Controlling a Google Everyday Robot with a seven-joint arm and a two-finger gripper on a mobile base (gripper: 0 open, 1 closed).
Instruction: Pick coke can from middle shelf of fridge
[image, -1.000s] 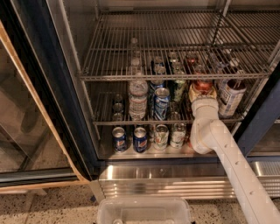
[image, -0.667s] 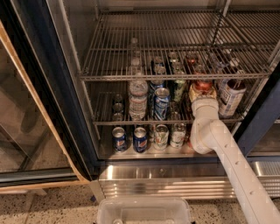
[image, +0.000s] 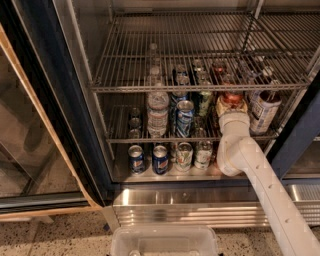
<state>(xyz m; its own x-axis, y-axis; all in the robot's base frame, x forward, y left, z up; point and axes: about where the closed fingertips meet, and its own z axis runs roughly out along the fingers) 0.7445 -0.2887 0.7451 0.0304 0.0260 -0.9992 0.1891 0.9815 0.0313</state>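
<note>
While fridge (image: 70, 115) stands open | pincer (image: 231, 106) at middle shelf (image: 120, 129) | speckled floor (image: 60, 235)

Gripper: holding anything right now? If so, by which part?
Cannot be told. The gripper is inside the fridge at the middle shelf, right by the coke can, but the arm hides where they meet.

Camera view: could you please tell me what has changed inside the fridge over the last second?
Nothing has visibly changed. The gripper is still reaching into the right side of the middle shelf, at the coke can. The water bottle and the blue cans below stand where they were.
</note>
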